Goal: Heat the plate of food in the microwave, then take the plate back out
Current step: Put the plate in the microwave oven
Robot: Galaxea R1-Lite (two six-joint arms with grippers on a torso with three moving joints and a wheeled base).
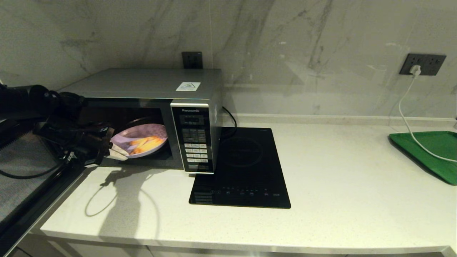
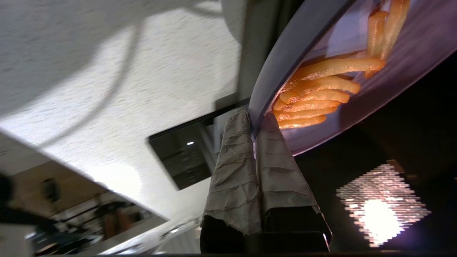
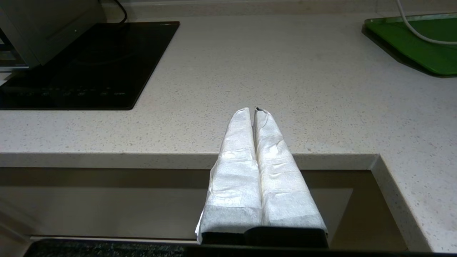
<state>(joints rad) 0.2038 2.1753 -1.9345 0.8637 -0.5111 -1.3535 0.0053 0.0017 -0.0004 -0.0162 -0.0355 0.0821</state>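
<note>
The left gripper, its cloth-wrapped fingers pinched together on the near rim of the plate of food, holds the lilac plate at the mouth of the microwave, the plate tilted with its far edge raised. The orange-yellow fries lie heaped toward the gripped side. From the gripper, the microwave's keypad panel stands at three o'clock; the black induction hob lies beyond it on the white counter, and the green tray sits far off at the counter's right end, a white cable trailing across it. The microwave door is open, swung out at nine o'clock behind the left arm.

The right gripper, fingers pressed closed on nothing, is parked over the counter's front edge, well apart from the work.

The plate is crossing the threshold of the oven; whether it is going in or coming out cannot be read from this moment alone. Either way, the next move calls for levelling the plate so the fries do not slide, and clearing the door frame without clipping the rim.
</note>
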